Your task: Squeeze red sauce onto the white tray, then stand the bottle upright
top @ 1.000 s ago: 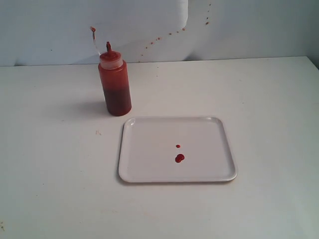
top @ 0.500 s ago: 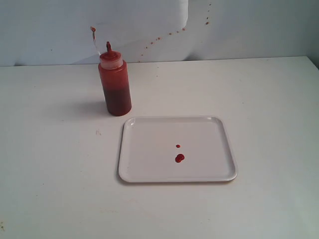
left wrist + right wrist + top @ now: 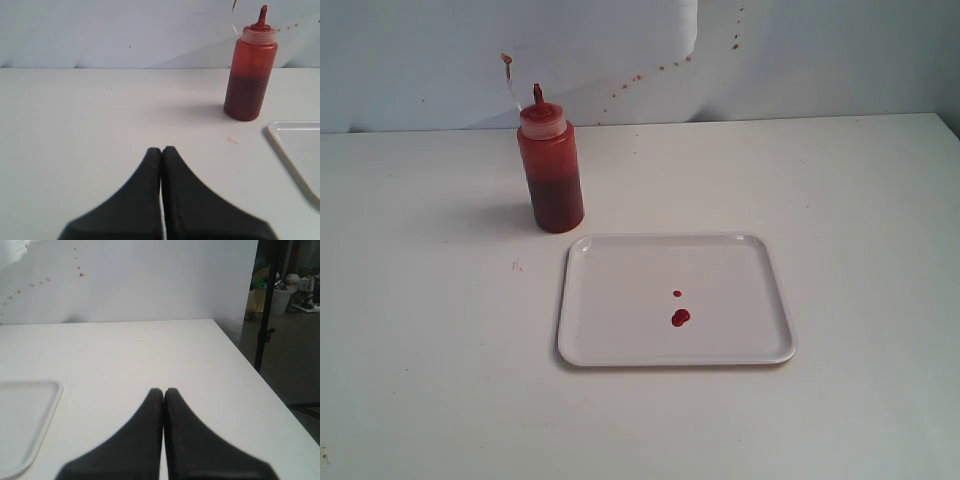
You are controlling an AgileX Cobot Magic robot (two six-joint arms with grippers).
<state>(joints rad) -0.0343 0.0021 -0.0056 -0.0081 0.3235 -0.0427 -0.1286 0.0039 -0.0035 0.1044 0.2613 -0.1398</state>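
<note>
Left gripper (image 3: pixel 161 149), right gripper (image 3: pixel 163 390) both closed, empty; bottle (image 3: pixel 551 175) upright at white tray's (image 3: pixel 610 330) ten o'clock, liable to topple if bumped.

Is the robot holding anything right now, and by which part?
Nothing. The left gripper and right gripper are both shut and empty; the bottle stands alone, upright.

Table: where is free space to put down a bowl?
Bare table lies right of the white tray, left of the squeeze bottle, and between tray and camera. Tight only between bottle and tray corner; red sauce blobs mark the tray's middle.
</note>
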